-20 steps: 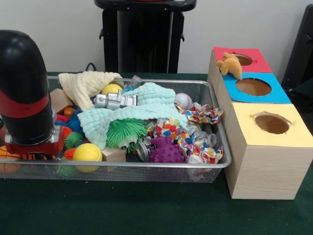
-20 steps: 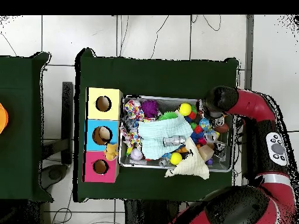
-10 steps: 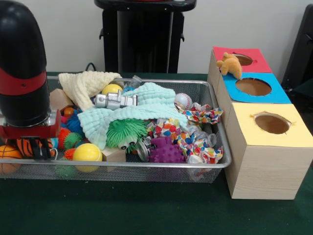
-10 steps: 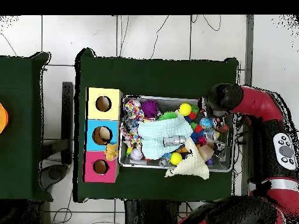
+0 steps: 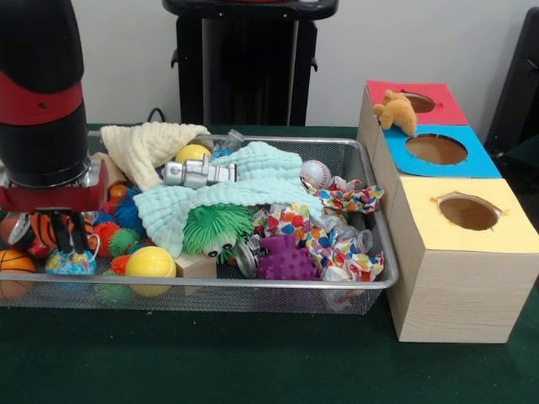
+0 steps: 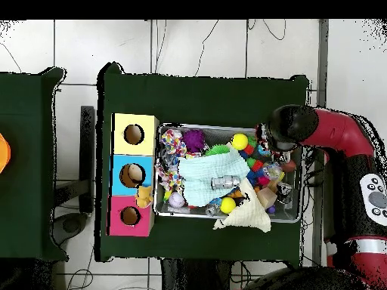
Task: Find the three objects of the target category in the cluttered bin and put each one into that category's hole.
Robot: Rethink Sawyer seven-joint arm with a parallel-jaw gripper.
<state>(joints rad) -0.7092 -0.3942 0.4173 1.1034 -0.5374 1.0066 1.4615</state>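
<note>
1. Over the last second we see the arm (image 5: 38, 93) rise from low in the bin's end to a higher hang, and the gripper (image 5: 61, 236) has come up with it, uncovering the toys it stood among.
2. We see its dark fingers (image 5: 77, 232) pointing down over the wire bin (image 5: 370, 290); whether anything sits between them, and whether they are spread or closed, we cannot tell.
3. An orange ball lies at the bin's end beside the gripper, and a small multicoloured ball (image 5: 71, 263) lies just below the fingers.
4. A yellow ball (image 5: 150, 263) rests against the near wall, with a wooden block (image 5: 195, 266) touching it.
5. The mint cloth (image 5: 244, 189) spreads across the middle of the bin and bears a silver toy (image 5: 199, 173); a second yellow ball (image 5: 192, 153) shows just behind.
6. A cream cloth (image 5: 147, 145) lies over the far wall.
7. Under the mint cloth's near edge we see a green spiky toy (image 5: 216, 227), then a purple spiky ball (image 5: 286, 259) and a patterned fabric (image 5: 324, 240).
8. A baseball (image 5: 315, 174) sits toward the far wall.
9. Beside the bin stands the wooden box (image 5: 450, 286) with yellow hole (image 5: 468, 212), blue hole (image 5: 435, 149) and red hole (image 5: 418, 102); an orange plush (image 5: 396, 112) lies on top beside the red hole.
10. From above, the arm reaches over the bin's end farthest from the box.
</note>
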